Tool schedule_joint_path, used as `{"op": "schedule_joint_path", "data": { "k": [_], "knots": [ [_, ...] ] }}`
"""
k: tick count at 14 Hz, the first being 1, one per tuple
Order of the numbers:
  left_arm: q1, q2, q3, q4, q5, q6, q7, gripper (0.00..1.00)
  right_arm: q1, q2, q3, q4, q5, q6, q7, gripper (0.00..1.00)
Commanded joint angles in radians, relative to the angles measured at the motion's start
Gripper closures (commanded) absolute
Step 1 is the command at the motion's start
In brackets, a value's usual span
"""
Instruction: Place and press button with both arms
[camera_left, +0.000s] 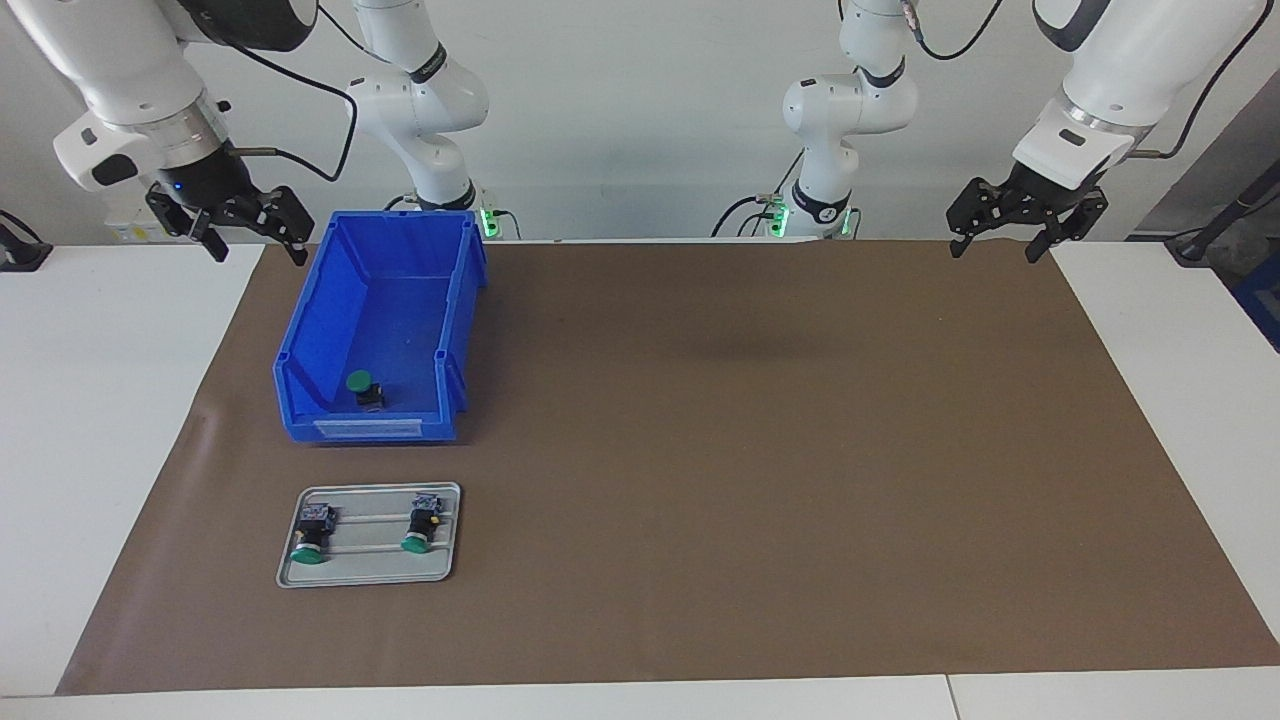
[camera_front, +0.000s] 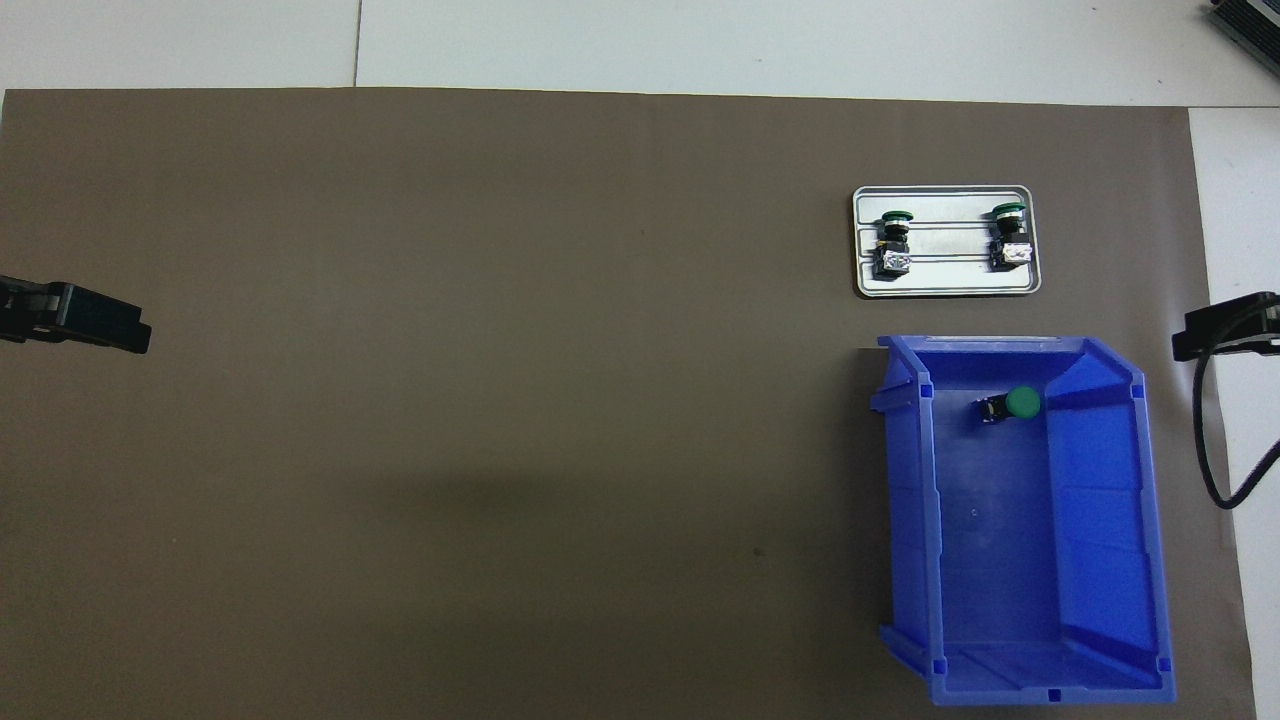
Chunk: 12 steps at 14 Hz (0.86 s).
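A flat brown mat (camera_left: 760, 450) is covering most of the white table (camera_left: 100, 420). A shiny blue plastic bin (camera_left: 385, 290) with tall slanted walls is sitting on the mat near the right arm's end, close to the mat's edge by the robots. The button (camera_left: 364, 389) is lying inside the bin, on its floor, by the low wall farthest from the robots. It is small, with a round green cap like a mushroom top and a short black body. It is tipping so the green cap is facing mostly up, and its long way is slanting across the bin floor.

A flat grey metal tray (camera_left: 372, 570) with rounded corners is lying farther from the robots than the bin. Two more buttons are lying on it side by side, one (camera_left: 313, 532) and the other (camera_left: 422, 524), both with green caps pointing away from the robots.

The right gripper (camera_left: 250, 232) is hanging in the air over the table's edge beside the bin, its black fingers spreading wide and holding nothing. The left gripper (camera_left: 1000, 232) is waiting up over the mat's corner at the left arm's end, also wide open and holding nothing.
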Motion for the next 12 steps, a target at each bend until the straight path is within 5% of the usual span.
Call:
{"op": "schedule_joint_path", "data": {
  "k": [1, 12],
  "knots": [
    [0.006, -0.025, -0.004, -0.024, 0.012, 0.013, -0.003, 0.00, 0.016, -0.035, 0.000, -0.045, -0.008, 0.023, 0.010, 0.00],
    [0.009, -0.025, -0.004, -0.026, 0.010, 0.010, -0.001, 0.00, 0.016, -0.041, 0.006, -0.043, 0.001, -0.012, 0.008, 0.00]
  ]
}}
